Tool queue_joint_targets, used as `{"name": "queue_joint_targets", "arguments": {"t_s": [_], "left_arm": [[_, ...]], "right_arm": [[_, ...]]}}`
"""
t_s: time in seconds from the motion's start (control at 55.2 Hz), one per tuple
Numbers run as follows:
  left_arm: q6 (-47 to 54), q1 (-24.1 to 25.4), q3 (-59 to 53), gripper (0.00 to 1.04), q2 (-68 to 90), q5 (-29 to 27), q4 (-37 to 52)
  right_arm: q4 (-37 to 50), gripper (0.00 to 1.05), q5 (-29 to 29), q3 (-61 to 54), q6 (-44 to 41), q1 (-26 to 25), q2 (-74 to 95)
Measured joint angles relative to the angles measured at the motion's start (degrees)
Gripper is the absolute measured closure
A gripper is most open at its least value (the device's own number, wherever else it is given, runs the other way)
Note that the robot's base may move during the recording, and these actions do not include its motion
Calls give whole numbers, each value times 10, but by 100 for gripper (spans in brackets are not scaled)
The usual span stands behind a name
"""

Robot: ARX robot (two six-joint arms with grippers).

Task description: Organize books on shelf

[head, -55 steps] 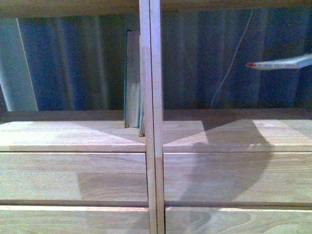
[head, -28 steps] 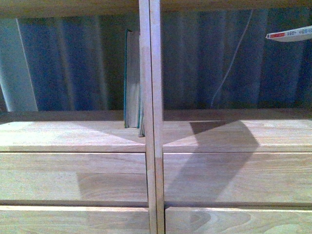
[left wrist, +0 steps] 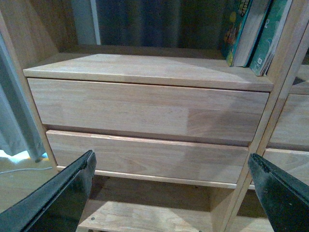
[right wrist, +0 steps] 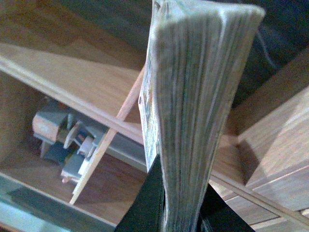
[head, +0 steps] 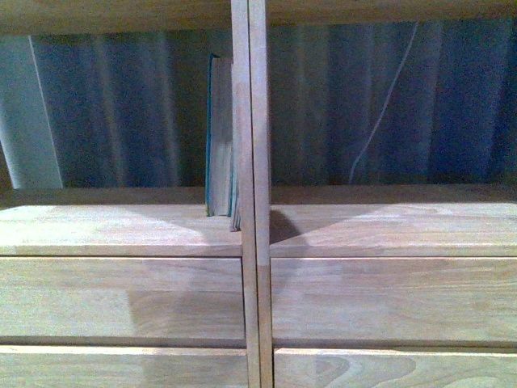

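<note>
Your left claw [left wrist: 171,162] hangs wide and empty before the shelf [left wrist: 145,67]. The teal books [left wrist: 251,29] stand ahead of it and higher, against the upright [head: 248,162]. Your right claw [right wrist: 186,212] pinches the white paperback [right wrist: 193,96] by one edge, so its free pages could splay and snag the upright.

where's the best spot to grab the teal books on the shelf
The teal books stand upright against the central upright, only front edge and left cover free; likely pinch the front edge mid-height, coming in from the open front.
</note>
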Motion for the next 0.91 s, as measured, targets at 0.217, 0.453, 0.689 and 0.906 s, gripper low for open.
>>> {"name": "queue_joint_targets", "arguments": {"t_s": [0.217,0.453,0.689,0.906], "left_arm": [[0,0,0,7,0,0,0],[0,0,0,7,0,0,0],[0,0,0,7,0,0,0],[-70,72,7,7,51,221,-5]], "right_arm": [[32,97,20,0,-25,45,6],[44,97,27,2,-39,66,19],[47,97,35,-16,-39,60,17],[47,97,35,-19,-40,57,17]]}}
